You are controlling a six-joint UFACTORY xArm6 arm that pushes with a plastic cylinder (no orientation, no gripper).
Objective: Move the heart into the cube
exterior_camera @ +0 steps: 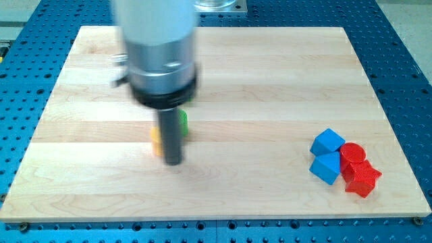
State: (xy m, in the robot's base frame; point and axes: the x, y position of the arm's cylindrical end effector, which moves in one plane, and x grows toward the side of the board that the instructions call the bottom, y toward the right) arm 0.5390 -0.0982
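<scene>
Wooden table on blue perforated base. No claw; my tip beside yellow block, green block. Heart not identifiable. Blue cube well apart, right. Task barely begun.

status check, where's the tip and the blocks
My tip at board centre, between a yellow block and a green block, both mostly hidden. Two blue blocks and two red blocks clustered far right. Heart not identifiable.

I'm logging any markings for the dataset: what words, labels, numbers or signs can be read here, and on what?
None readable: no text shows on the pale wooden board, the blue perforated table, the two blue blocks, the two red blocks, or the blurred grey arm housing.
</scene>
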